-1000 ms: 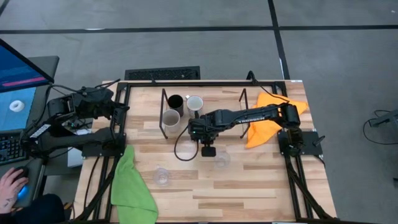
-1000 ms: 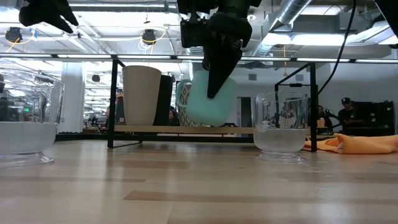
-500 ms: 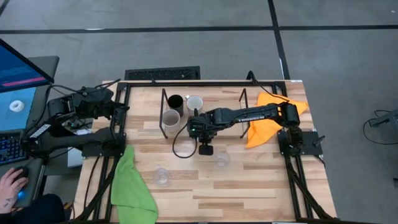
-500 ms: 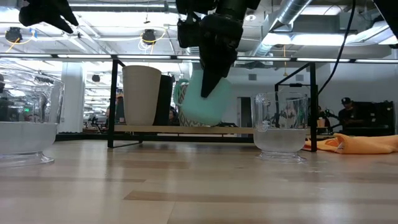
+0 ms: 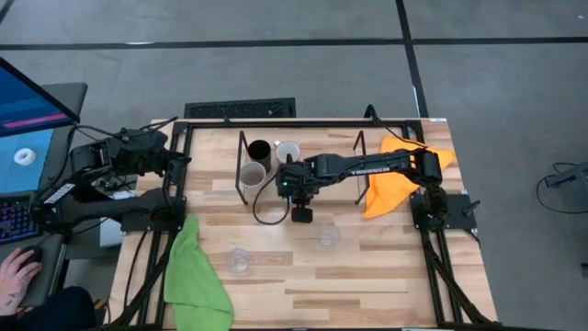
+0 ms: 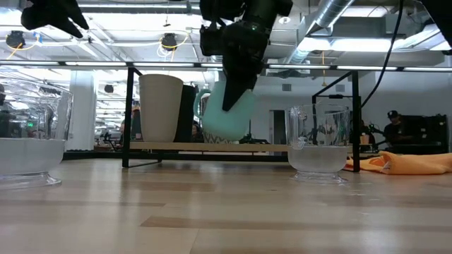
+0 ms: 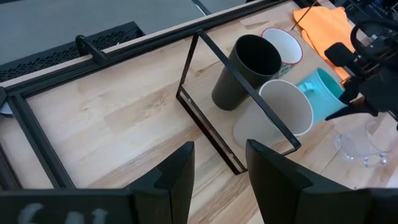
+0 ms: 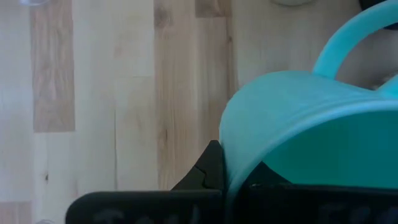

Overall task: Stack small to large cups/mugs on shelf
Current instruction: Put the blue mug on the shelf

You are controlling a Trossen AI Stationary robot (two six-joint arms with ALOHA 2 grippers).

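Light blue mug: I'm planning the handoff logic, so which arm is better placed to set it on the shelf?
Right. Its tool already grips the light blue mug at the shelf; the left tool waits open at the table's left edge.

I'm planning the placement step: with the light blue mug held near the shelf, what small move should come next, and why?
Probably lower it onto the shelf board. The right gripper holds the light blue mug tilted just above the board, beside the grey-beige mug, black mug and white mug already there. The left gripper waits open at the table's left edge.
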